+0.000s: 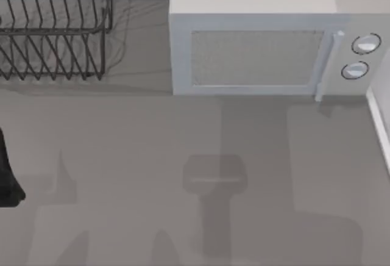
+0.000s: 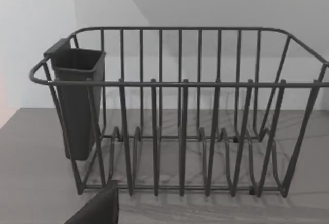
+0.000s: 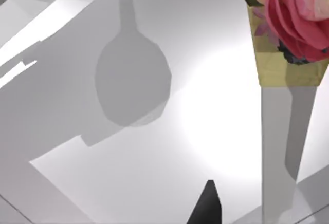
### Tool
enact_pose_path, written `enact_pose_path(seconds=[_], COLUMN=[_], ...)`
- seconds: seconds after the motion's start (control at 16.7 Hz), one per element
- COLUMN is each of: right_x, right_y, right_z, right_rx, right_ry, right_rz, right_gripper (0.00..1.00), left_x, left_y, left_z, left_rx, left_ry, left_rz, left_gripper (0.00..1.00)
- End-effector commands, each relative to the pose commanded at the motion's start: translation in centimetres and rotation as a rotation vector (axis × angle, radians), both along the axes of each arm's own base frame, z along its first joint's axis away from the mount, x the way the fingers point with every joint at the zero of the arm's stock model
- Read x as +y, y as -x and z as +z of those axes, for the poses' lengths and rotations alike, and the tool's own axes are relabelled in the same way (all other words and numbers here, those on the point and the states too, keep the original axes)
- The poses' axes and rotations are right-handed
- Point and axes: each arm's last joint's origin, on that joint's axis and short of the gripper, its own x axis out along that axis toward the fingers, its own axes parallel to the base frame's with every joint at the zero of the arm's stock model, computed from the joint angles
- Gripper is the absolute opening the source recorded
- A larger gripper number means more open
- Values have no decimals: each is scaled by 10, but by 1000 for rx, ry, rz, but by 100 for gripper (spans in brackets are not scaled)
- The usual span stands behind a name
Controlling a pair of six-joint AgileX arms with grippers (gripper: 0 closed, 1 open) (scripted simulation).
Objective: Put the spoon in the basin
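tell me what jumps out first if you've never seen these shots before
A big pale microwave stands at the table's far edge, right of centre. A dark wire dish rack sits at the far left, with a dark cup hung on one end. In the right wrist view, a pink rose picture stands out.

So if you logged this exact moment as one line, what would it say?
task: spoon to basin | left arm: top view's left edge, facing dish rack | microwave: door closed | right wrist view: white surface, spoon-shaped shadow
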Motion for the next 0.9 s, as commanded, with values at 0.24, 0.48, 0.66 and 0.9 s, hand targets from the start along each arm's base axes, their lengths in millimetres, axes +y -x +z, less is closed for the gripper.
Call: enact_pose_path(seconds=[0.24,0.48,0.66,0.9], right_x=[2,3,3,3], right_y=[0,0,0,0], right_z=[-29,-38,-38,-38], right_rx=[34,21,21,21], right_ry=[-6,-3,-3,-3], right_rz=[3,10,10,10], right_gripper=[0,0,0,30], left_x=[0,0,0,0], left_y=[0,0,0,0], left_z=[0,0,0,0], left_rx=[0,0,0,0], left_ry=[0,0,0,0], left_rz=[0,0,0,0], left_gripper=[100,100,100,100])
